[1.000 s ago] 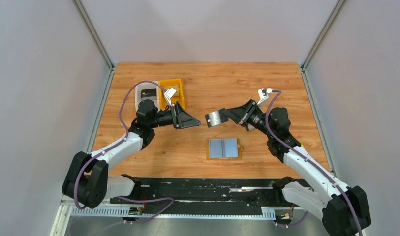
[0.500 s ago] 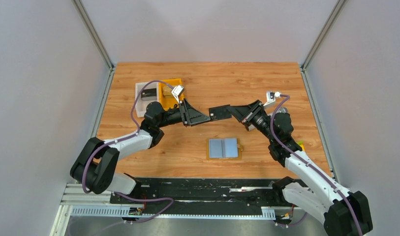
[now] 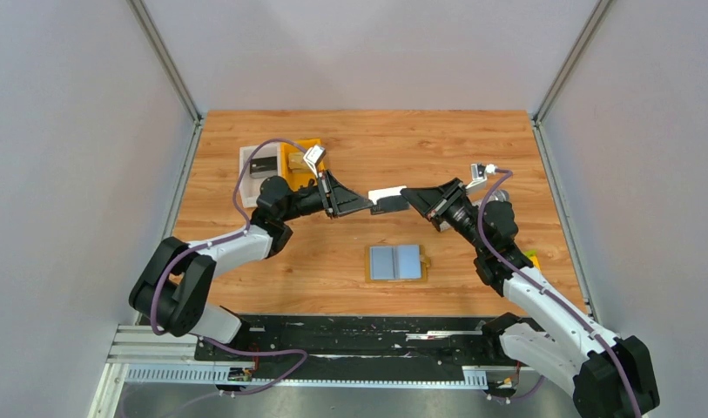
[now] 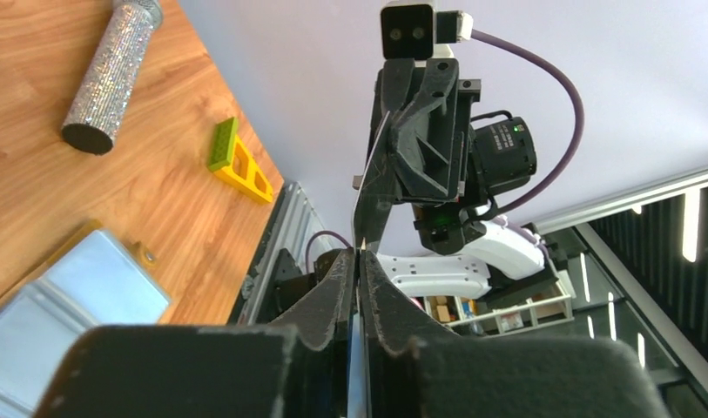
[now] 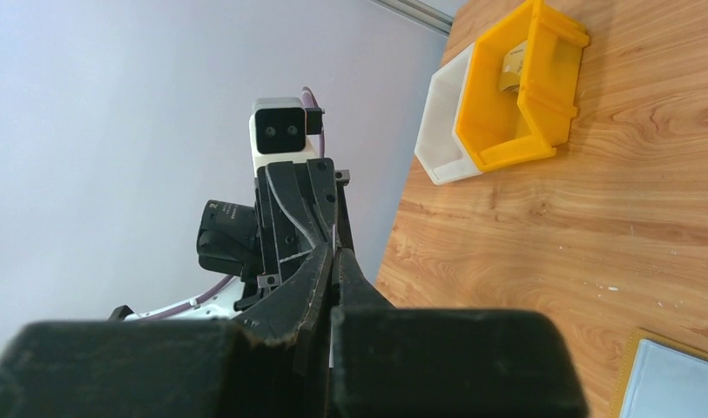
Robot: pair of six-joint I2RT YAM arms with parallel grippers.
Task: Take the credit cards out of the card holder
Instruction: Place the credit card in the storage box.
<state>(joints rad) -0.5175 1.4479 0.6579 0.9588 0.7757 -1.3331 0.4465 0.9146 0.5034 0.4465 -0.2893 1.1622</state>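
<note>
The left jaws and right jaws each pinch an opposite end of one card [image 3: 383,193], which hangs in the air between them above the bench [image 3: 333,139], while the holder [image 3: 396,262] lies open and flat nearer the arms' bases.

We see a wooden table [image 3: 367,144] closed in by plain grey panels [image 3: 71,174], with metal posts [image 3: 163,57] at the far corners. Near the table's far left corner an orange bin [image 5: 520,87] stands touching a white bin [image 5: 444,131], which is on the outer side. A pale object [image 5: 511,63] lies in the orange one and a dark object [image 3: 264,167] in the white one. On the right side a glittery silver cylinder [image 4: 113,77] lies flat. Near it, but apart, we find a flat yellow-orange tool [image 4: 246,172] with a green end.
</note>
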